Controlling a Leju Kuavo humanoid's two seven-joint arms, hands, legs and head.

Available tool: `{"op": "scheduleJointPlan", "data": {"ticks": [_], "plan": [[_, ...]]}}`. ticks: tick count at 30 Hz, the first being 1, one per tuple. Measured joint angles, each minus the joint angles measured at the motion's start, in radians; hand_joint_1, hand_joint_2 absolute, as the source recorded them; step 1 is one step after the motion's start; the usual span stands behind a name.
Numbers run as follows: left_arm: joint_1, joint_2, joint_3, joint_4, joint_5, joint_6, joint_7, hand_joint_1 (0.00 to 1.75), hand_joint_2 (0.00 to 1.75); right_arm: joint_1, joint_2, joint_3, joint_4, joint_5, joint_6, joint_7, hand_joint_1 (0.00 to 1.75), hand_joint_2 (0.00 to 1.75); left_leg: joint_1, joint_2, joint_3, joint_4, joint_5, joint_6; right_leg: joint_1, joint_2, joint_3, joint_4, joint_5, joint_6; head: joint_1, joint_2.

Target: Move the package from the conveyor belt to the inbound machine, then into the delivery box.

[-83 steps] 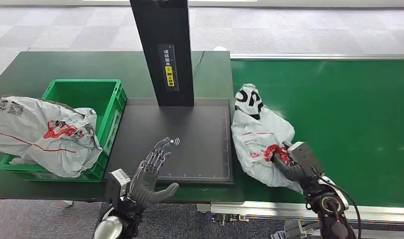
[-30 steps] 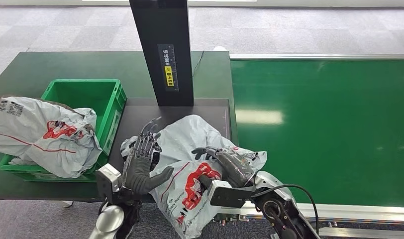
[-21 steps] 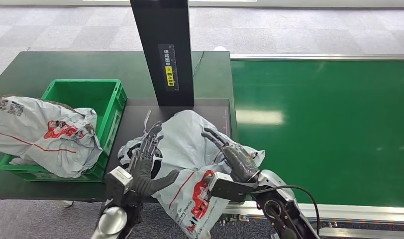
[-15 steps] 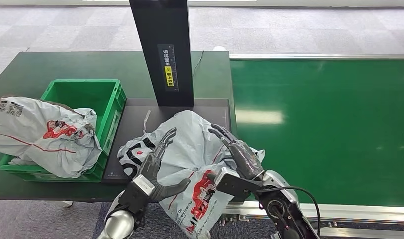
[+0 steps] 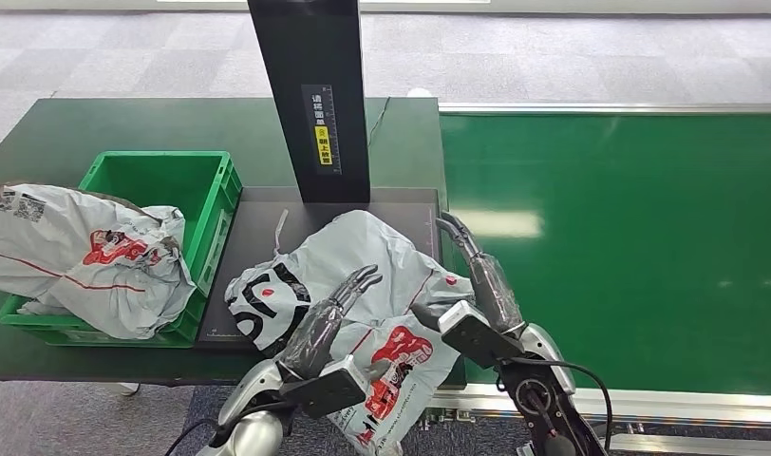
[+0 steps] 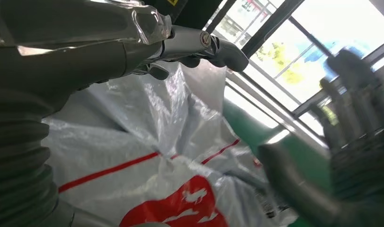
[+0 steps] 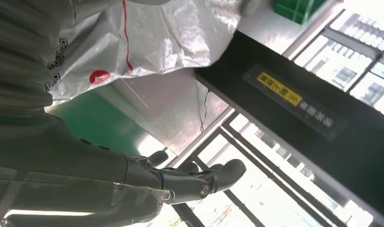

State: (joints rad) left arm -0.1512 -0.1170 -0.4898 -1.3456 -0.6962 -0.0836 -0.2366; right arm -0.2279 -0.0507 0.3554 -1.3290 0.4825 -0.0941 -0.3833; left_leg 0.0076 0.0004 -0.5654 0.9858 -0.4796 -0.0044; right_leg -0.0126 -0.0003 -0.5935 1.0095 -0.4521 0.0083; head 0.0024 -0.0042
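Note:
The grey package [image 5: 363,261] with red print lies on the black platform [image 5: 258,223] of the inbound machine, its front part hanging over the table's near edge. My left hand [image 5: 329,318] lies on the package's front with straight fingers and grips nothing. My right hand [image 5: 481,275] stands at the package's right edge, fingers straight and apart, holding nothing. In the left wrist view the package [image 6: 157,142] spreads under my left hand [image 6: 190,45], with the right hand [image 6: 355,118] blurred beyond it. The right wrist view has the package [image 7: 157,38] and my right hand [image 7: 180,179].
A green delivery box [image 5: 163,180] stands left of the platform with another grey package [image 5: 87,256] bulging over its front-left rim. The machine's black column [image 5: 310,95] rises behind the platform. The green conveyor belt [image 5: 629,237] stretches to the right.
The package came from the belt onto the platform. Since half a second ago my left hand has slid right over the package's front and my right hand has drawn off to its right edge.

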Motion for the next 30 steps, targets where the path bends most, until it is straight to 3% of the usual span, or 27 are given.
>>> {"op": "scheduleJointPlan", "data": {"ticks": [5, 10, 11, 14, 15, 22, 30], "plan": [[-0.033, -0.003, -0.03, 0.111, -0.121, -0.012, 0.137, 0.0, 1.75, 0.03, 0.018, -0.042, -0.028, -0.049, -0.018, -0.018, 0.0, 1.75, 0.0, 0.0, 0.0, 0.0, 0.0, 0.0, 0.0, 0.0, 0.0, 0.0, 0.0, 0.0, 0.0, 0.0], [-0.072, -0.009, -0.043, 0.221, -0.175, -0.024, 0.175, 0.03, 1.75, 0.05, 0.029, -0.063, -0.033, -0.054, -0.024, -0.021, 0.0, 1.75, 0.0, 0.0, 0.0, 0.0, 0.0, 0.0, 0.0, 0.0, 0.0, 0.0, 0.0, 0.0, 0.0, 0.0], [-0.078, -0.011, -0.044, 0.236, -0.178, -0.027, 0.175, 0.22, 1.75, 0.052, 0.031, -0.066, -0.034, -0.054, -0.024, -0.021, 0.0, 1.75, 0.0, 0.0, 0.0, 0.0, 0.0, 0.0, 0.0, 0.0, 0.0, 0.0, 0.0, 0.0, 0.0, 0.0], [-0.095, -0.018, -0.046, 0.272, -0.18, -0.046, 0.174, 1.44, 1.75, 0.055, 0.034, -0.074, -0.037, -0.056, -0.021, -0.021, 0.0, 1.75, 0.0, 0.0, 0.001, 0.0, 0.0, 0.0, 0.0, 0.0, 0.001, 0.0, 0.0, 0.0, 0.0, 0.0], [-0.101, -0.02, -0.046, 0.282, -0.18, -0.054, 0.173, 1.68, 1.75, 0.055, 0.034, -0.076, -0.037, -0.057, -0.018, -0.021, 0.0, 1.75, 0.0, 0.0, 0.001, 0.0, 0.0, 0.0, 0.0, 0.0, 0.002, 0.0, 0.0, 0.0, 0.0, 0.0], [-0.128, -0.028, -0.048, 0.316, -0.177, -0.042, 0.148, 1.75, 1.75, 0.059, 0.034, -0.087, -0.037, -0.068, -0.007, -0.021, 0.0, 1.75, 0.0, 0.0, 0.003, 0.0, 0.0, 0.0, 0.0, -0.001, 0.005, 0.0, 0.0, 0.0, 0.0, 0.0], [-0.107, -0.029, -0.035, 0.295, -0.133, 0.128, 0.046, 1.75, 1.75, 0.092, 0.034, -0.109, -0.062, -0.072, -0.006, -0.023, 0.0, 1.75, 0.0, 0.0, 0.003, 0.0, 0.0, 0.0, 0.0, -0.001, 0.004, 0.0, 0.0, 0.0, 0.0, 0.0]]}}
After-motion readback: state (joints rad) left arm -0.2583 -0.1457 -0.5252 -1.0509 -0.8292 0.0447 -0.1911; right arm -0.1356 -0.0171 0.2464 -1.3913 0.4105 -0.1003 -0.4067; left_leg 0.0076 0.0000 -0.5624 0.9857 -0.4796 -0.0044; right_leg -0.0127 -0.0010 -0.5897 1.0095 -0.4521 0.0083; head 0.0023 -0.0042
